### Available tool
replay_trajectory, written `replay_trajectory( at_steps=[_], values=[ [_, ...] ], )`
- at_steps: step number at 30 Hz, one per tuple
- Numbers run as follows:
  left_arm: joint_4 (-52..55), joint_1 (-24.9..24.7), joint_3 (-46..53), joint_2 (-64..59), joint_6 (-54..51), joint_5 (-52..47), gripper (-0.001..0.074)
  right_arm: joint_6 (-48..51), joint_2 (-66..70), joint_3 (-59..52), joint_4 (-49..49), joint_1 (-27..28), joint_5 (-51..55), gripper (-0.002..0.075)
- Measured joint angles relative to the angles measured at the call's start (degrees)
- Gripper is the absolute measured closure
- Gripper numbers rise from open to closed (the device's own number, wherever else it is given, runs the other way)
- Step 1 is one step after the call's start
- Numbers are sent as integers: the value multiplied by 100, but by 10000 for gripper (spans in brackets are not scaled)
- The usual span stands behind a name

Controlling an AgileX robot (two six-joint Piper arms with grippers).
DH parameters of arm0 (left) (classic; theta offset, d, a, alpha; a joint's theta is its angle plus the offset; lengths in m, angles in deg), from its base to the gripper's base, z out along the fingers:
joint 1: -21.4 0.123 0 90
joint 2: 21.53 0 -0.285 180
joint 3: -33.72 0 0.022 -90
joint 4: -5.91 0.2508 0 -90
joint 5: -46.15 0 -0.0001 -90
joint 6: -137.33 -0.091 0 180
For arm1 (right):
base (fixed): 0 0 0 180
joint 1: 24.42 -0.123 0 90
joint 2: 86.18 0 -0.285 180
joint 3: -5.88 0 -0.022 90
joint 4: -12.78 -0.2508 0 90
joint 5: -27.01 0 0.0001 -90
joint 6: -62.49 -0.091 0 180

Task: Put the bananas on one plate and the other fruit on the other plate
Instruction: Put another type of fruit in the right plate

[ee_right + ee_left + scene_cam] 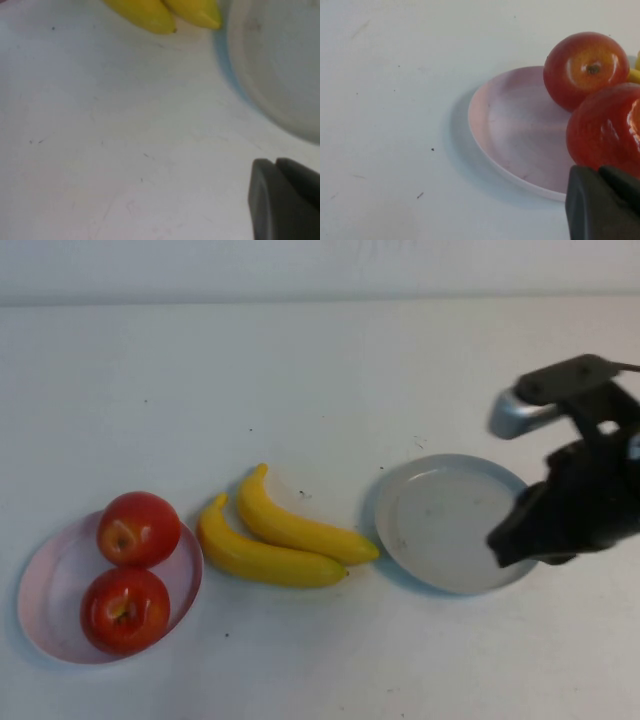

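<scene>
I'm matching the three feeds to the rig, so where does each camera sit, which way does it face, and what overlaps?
High view: raised on the robot's side, looking down at the table; the right gripper shows over the grey-blue plate.
Left wrist view: low by the pink plate and apples; left gripper at the corner.
Right wrist view: low, facing the bananas; right gripper at the corner.
Shared: all see bananas.

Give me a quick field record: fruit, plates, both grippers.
apples: two, both on the pink plate
bananas: two, side by side on the table between the plates, on neither plate
grey-blue plate: holds no fruit
right gripper: over the grey-blue plate's right edge, holding nothing
left gripper: out of the high view; its wrist view shows it beside the pink plate
task left: bananas to the grey-blue plate
</scene>
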Motion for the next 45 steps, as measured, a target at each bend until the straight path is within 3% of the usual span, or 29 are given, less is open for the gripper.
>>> replay_trajectory(
  at_steps=[6,16,20,25,31,45],
  values=[
    [0,0,0,0,0,0,736,605,1504,1398,161,-842,158,743],
    [0,0,0,0,0,0,736,1291,2969,3365,240,-1119,476,729],
    [11,0,0,0,0,0,736,1722,3604,4026,250,-1287,712,653],
    [11,0,0,0,0,0,736,2061,4363,4776,251,-1439,914,470],
    [11,0,0,0,0,0,736,2232,4948,5163,312,-1467,1006,363],
    [11,0,0,0,0,0,736,2253,5392,5185,623,-1467,355,351]
  ],
)
